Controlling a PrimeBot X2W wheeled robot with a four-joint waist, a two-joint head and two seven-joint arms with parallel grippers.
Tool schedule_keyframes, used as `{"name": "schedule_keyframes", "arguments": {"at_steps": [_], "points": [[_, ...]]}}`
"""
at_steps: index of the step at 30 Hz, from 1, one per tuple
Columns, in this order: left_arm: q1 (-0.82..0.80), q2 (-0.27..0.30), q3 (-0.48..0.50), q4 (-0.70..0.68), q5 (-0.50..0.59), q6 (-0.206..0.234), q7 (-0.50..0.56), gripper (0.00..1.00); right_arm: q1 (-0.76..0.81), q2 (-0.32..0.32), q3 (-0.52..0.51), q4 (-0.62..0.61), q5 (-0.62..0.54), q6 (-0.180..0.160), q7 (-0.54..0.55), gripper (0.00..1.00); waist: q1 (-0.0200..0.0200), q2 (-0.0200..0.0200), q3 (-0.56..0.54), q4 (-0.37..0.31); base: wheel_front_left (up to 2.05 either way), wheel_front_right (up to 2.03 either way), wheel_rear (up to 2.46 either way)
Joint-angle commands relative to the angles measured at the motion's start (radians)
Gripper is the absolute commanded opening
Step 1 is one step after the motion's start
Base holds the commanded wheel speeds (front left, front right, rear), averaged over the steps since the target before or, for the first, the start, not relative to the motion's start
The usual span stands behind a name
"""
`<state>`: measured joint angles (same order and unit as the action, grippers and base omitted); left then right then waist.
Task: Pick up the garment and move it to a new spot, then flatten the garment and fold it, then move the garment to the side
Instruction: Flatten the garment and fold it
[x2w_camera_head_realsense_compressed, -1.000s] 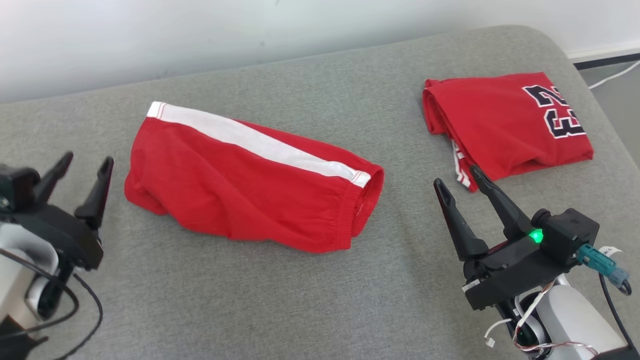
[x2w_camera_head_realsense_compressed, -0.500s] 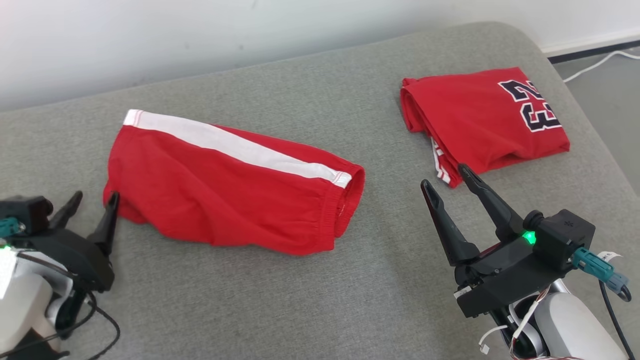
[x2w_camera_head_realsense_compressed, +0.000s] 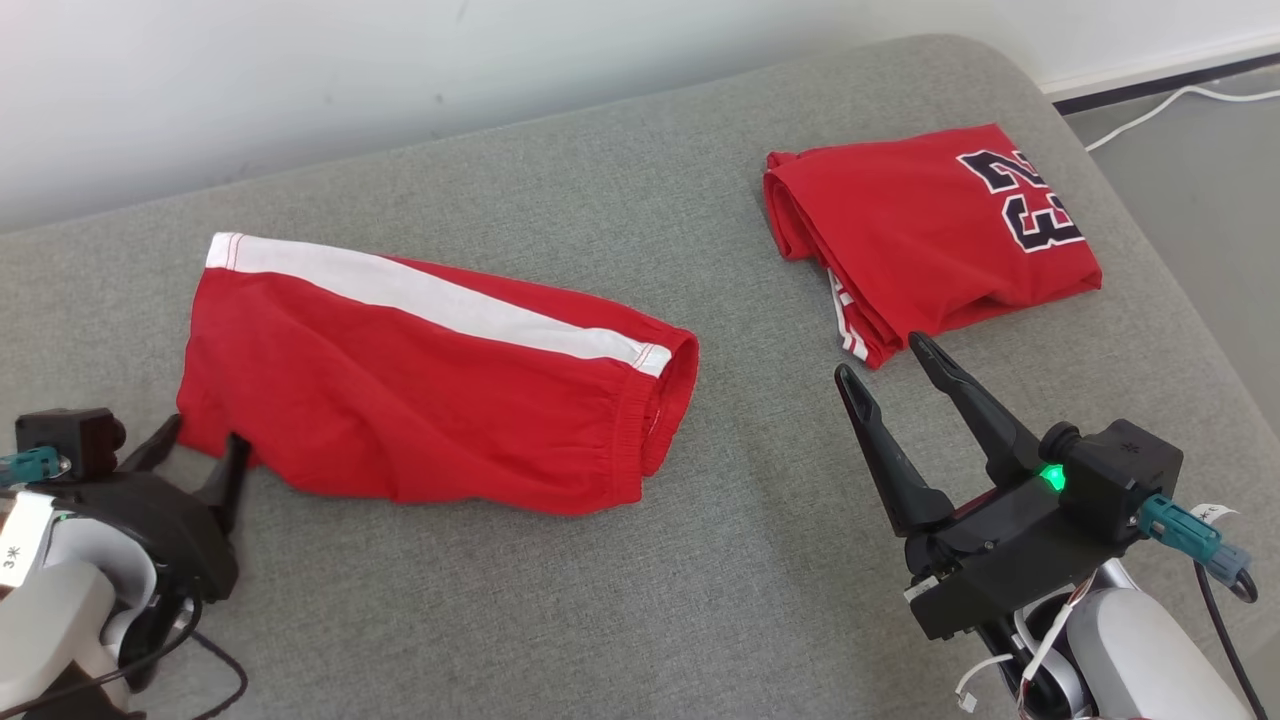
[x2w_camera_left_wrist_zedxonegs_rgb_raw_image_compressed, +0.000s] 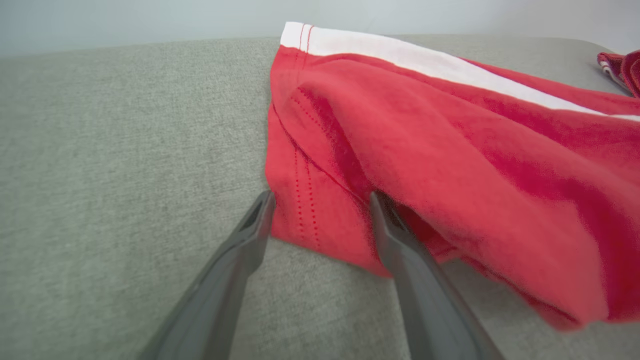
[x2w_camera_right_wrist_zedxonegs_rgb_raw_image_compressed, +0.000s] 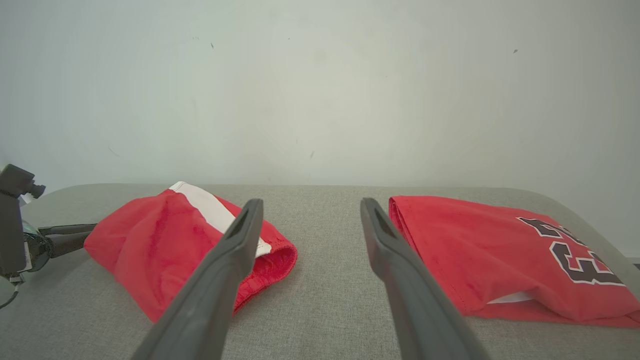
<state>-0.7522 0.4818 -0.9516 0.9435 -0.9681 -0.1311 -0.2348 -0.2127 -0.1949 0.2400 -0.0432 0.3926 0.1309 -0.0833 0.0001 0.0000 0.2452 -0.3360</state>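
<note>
The garment, red shorts (x2w_camera_head_realsense_compressed: 430, 390) with a white side stripe, lies loosely bunched on the grey cushion, waistband to the right. My left gripper (x2w_camera_head_realsense_compressed: 205, 435) stands open at the shorts' near left corner. In the left wrist view, that corner of the shorts (x2w_camera_left_wrist_zedxonegs_rgb_raw_image_compressed: 450, 150) lies between the spread fingers of the left gripper (x2w_camera_left_wrist_zedxonegs_rgb_raw_image_compressed: 321, 196), whose right fingertip sits at a fold. My right gripper (x2w_camera_head_realsense_compressed: 880, 355) hovers open and holds nothing. From the right wrist, the right gripper (x2w_camera_right_wrist_zedxonegs_rgb_raw_image_compressed: 311, 201) points at the gap between the shorts (x2w_camera_right_wrist_zedxonegs_rgb_raw_image_compressed: 160, 240) and a folded jersey.
A folded red jersey (x2w_camera_head_realsense_compressed: 920, 230) with a dark number lies at the back right, close to the right fingertips. The grey padded surface (x2w_camera_head_realsense_compressed: 600, 600) ends at a rounded right edge. Beyond it is floor with a white cable (x2w_camera_head_realsense_compressed: 1150, 100). A pale wall runs behind.
The head camera has shifted, so everything slides left in view. My left gripper has moved in from beside the shorts to their near left corner. Both grippers stay open.
</note>
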Motion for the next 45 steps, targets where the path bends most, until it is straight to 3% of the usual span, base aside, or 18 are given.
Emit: {"name": "schedule_keyframes", "arguments": {"at_steps": [1, 7, 8, 9, 10, 24, 35, 45], "points": [[-0.017, 0.007, -0.014, 0.024, -0.002, 0.002, 0.0, 1.0, -0.004, -0.003, -0.001, -0.003, -0.008, -0.001, 0.002, 1.0, -0.0001, 0.0, -0.002, -0.003, 0.0, 0.0, 0.0], [-0.021, -0.021, -0.054, 0.045, -0.042, 0.002, 0.035, 1.0, -0.009, -0.001, 0.009, -0.002, -0.008, -0.001, 0.008, 1.0, -0.0001, 0.0, -0.004, -0.004, 0.0, 0.0, 0.0], [-0.022, -0.018, -0.065, 0.04, -0.043, 0.002, 0.04, 0.5, -0.011, -0.001, 0.01, -0.001, -0.008, -0.001, 0.009, 1.0, -0.0001, 0.0, -0.004, -0.004, 0.0, 0.0, 0.0], [-0.025, -0.016, -0.073, 0.036, -0.05, 0.002, 0.039, 0.17, -0.013, -0.002, 0.012, 0.0, -0.007, -0.001, 0.008, 1.0, -0.0001, 0.0, -0.004, -0.004, 0.0, 0.0, 0.0], [-0.028, -0.014, -0.078, 0.033, -0.059, 0.002, 0.036, 0.0, -0.014, -0.003, 0.013, 0.0, -0.008, -0.001, 0.007, 1.0, -0.0001, 0.0, -0.005, -0.004, 0.0, 0.0, 0.0], [-0.043, -0.021, -0.105, 0.057, -0.009, 0.002, -0.031, 0.0, 0.008, -0.002, 0.015, 0.017, 0.009, -0.001, -0.013, 1.0, -0.0001, 0.0, -0.036, 0.038, 0.0, 0.0, 0.0], [0.122, -0.058, 0.047, -0.109, 0.1, 0.077, -0.031, 0.0, 0.035, -0.01, 0.018, 0.059, 0.035, -0.001, -0.023, 1.0, -0.0001, 0.0, -0.116, 0.152, 0.0, 0.0, 0.0], [0.289, -0.091, 0.136, -0.214, 0.169, 0.106, -0.031, 0.0, 0.045, -0.022, 0.02, 0.077, 0.046, -0.001, -0.008, 1.0, -0.0001, 0.0, -0.163, 0.222, 0.0, 0.0, 0.0]]}}
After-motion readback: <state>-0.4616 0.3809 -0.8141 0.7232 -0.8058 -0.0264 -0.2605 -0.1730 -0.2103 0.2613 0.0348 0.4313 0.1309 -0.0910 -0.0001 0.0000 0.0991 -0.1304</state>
